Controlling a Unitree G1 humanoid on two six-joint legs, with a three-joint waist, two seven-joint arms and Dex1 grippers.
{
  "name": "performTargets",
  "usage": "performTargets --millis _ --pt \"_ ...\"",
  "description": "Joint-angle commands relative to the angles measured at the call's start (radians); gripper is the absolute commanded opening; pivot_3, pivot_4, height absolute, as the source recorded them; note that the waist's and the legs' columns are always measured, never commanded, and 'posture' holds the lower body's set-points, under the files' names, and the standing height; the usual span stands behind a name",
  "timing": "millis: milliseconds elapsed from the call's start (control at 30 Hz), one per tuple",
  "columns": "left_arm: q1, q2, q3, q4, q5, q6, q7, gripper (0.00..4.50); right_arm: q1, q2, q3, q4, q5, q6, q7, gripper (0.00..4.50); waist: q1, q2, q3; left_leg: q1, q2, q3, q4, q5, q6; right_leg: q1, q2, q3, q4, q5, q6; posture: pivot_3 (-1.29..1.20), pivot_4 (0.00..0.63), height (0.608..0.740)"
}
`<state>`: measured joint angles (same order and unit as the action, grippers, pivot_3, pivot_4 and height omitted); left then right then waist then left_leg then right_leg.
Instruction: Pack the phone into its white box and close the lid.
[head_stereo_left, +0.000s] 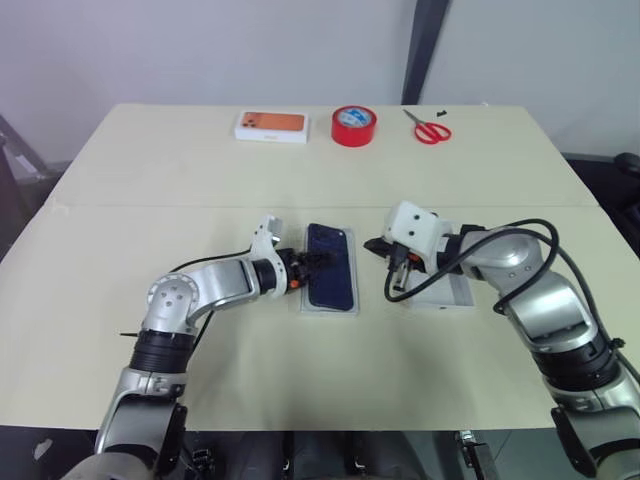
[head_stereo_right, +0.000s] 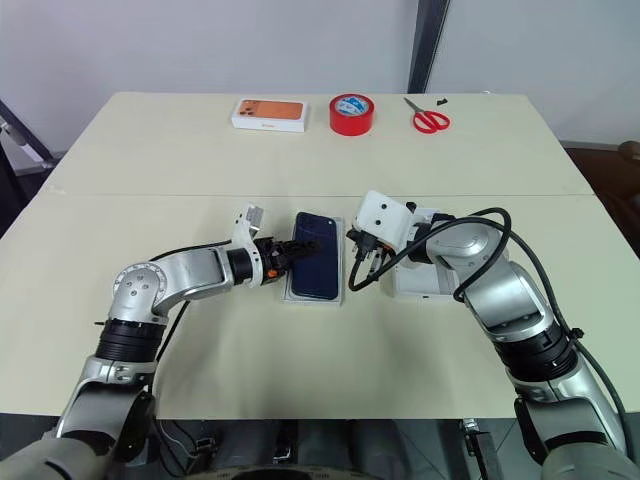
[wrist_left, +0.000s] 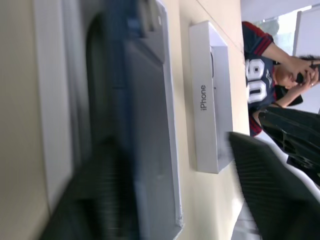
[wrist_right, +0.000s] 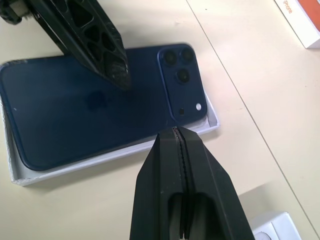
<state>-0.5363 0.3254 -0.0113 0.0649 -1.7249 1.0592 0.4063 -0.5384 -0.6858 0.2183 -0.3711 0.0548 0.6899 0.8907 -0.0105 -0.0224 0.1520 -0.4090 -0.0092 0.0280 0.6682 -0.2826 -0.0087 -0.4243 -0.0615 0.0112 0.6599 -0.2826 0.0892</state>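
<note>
The two head cameras look forward and down over the table from above, far enough back to take in both arms and the far edge; they share nearly the same scene. The left wrist camera sits low, very close against the phone, facing across to the lid. The right wrist camera looks down on the phone from close above.

Far edge of the beige table — white box with orange picture, red tape roll, red-handled scissors; person in numbered jersey off to the side of the table.
</note>
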Motion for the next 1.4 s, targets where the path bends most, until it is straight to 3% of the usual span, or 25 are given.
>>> performTargets --millis 33,433,500,600,700,800,900,1167,1400 --pt "-0.016 0.002 0.028 -0.043 -0.018 0.01 -0.012 4.48 -0.008 -0.012 -0.016 -0.027 0.01 -0.018 -0.005 0.0 -0.001 0.0 0.0 0.0 0.0 0.0 0.0 0.0 0.0 0.0 0.0 0.0 0.0 0.0 0.0 0.0 0.15 0.725" --pt "-0.04 0.216 0.044 -0.16 -0.062 0.098 -0.034 4.48 -0.008 -0.019 -0.001 -0.01 0.003 -0.027 -0.008 0.0 -0.001 0.0 0.0 0.0 0.0 0.0 0.0 0.0 0.0 0.0 0.0 0.0 0.0 0.0 0.0 0.0 0.15 0.725" --pt "-0.041 0.261 0.054 -0.189 -0.015 0.1 -0.056 4.48 -0.01 -0.024 0.007 -0.002 -0.007 -0.016 -0.011 0.0 -0.001 0.0 0.0 0.0 0.0 0.0 0.0 0.0 0.0 0.0 0.0 0.0 0.0 0.0 0.0 0.0 0.15 0.725" --pt "-0.032 0.349 0.045 -0.26 0.175 0.087 -0.134 4.48 -0.015 -0.041 0.033 0.01 -0.033 0.014 -0.014 0.0 -0.002 0.0 0.0 0.0 0.0 0.0 0.0 0.0 0.0 0.0 0.0 0.0 0.0 0.0 0.0 0.0 0.15 0.725" --pt "-0.009 0.451 -0.064 -0.332 0.451 0.057 -0.262 3.66 -0.022 -0.038 0.088 0.03 -0.066 0.038 -0.024 0.0 -0.003 0.0 0.001 0.0 0.0 0.0 0.0 0.0 0.0 0.0 0.0 0.0 0.0 0.0 0.0 0.0 0.15 0.725" --pt "-0.001 0.488 -0.189 -0.348 0.68 0.008 -0.38 2.13 -0.031 -0.032 0.157 0.059 -0.123 0.052 -0.041 0.0 0.0 0.0 0.001 0.001 0.0 0.001 -0.001 0.0 0.0 0.0 0.0 0.0 0.0 0.0 0.0 0.0 0.15 0.725" --pt "-0.022 0.473 -0.294 -0.327 0.85 -0.028 -0.481 0.74 -0.042 -0.015 0.203 0.087 -0.16 0.065 -0.059 0.0 0.002 0.0 0.002 0.0 0.0 0.001 -0.001 0.0 0.0 0.0 0.0 0.0 -0.001 0.0 0.0 0.0 0.15 0.725" --pt "-0.092 0.327 -0.431 -0.252 1.086 -0.059 -0.687 0.74 -0.07 0.055 0.256 0.108 -0.205 0.113 -0.088 0.0 0.004 0.0 0.001 -0.001 0.0 0.001 0.0 0.0 0.001 0.001 0.0 0.0 -0.002 0.0 0.0 0.0 0.15 0.725" --pt "-0.105 0.217 -0.459 -0.272 1.164 -0.017 -0.807 0.74 -0.039 0.001 0.246 0.023 -0.199 0.125 -0.041 0.0 0.007 0.0 0.001 0.0 0.0 0.001 0.001 -0.004 0.007 0.002 0.0 0.0 -0.002 0.0 0.0 0.0 0.15 0.725"
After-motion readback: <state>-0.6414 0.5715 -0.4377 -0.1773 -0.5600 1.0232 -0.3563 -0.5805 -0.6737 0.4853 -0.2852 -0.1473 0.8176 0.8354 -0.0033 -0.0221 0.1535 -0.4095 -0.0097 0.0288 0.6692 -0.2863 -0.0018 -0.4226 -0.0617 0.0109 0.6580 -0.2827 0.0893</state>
